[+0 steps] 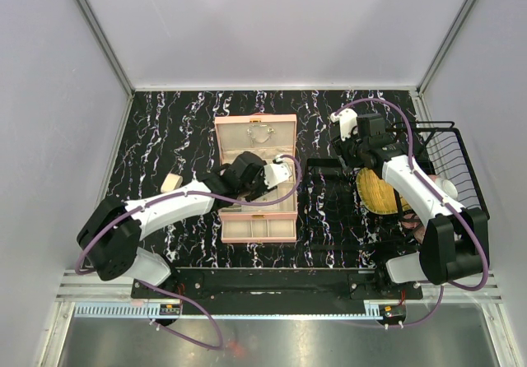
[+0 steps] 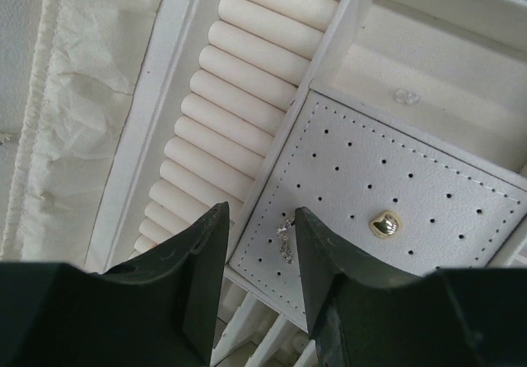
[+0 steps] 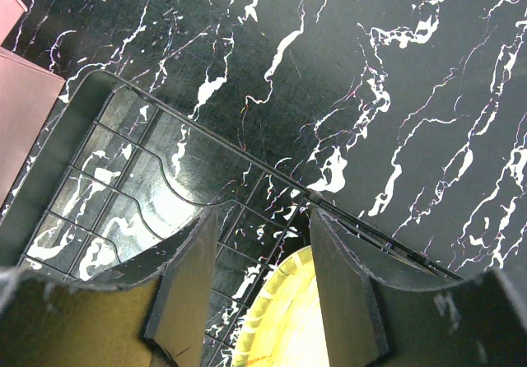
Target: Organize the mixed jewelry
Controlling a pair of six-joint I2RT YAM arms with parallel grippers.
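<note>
The pink case (image 1: 255,178) lies open in the table's middle, cream lining up. My left gripper (image 1: 282,172) hovers over its middle, open. In the left wrist view a small silver sparkly earring (image 2: 285,237) lies on the perforated cream panel (image 2: 428,178) between my open fingers (image 2: 262,219). A gold stud (image 2: 386,223) sits on the same panel to the right. A tiny clear piece (image 2: 405,97) lies in the compartment above. Ring rolls (image 2: 230,112) run along the left. My right gripper (image 1: 349,135) is open and empty over a wire rack (image 3: 123,186) and a yellow plate (image 3: 288,326).
A black wire basket (image 1: 449,165) stands at the right with the yellow plate (image 1: 380,190) beside it. A small beige block (image 1: 171,183) lies left of the case. The case's lid (image 1: 255,137) is folded back toward the far side.
</note>
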